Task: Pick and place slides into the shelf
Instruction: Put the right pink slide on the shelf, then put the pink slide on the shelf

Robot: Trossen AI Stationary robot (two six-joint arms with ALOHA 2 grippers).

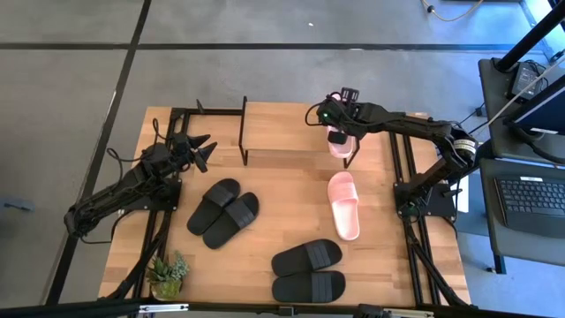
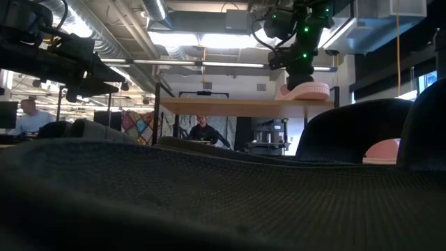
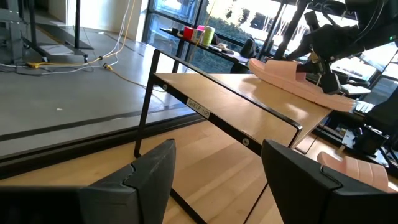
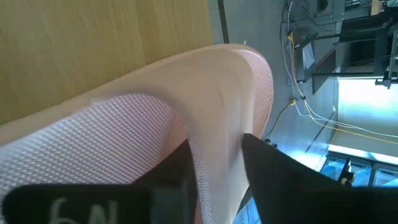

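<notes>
Fingers (image 4: 217,168) around pink slide (image 1: 338,141)

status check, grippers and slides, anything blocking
Right gripper opening on pink slide atop shelf. Left gripper open, idle beside shelf. Nothing in the way.

The high view looks straight down on the whole table (image 1: 291,203). The low view sits at tabletop level, a black slide pressed against its lens. The left wrist view faces the shelf (image 3: 249,102) from nearby; the right wrist view hangs close over it. All four share the shelf.
</notes>
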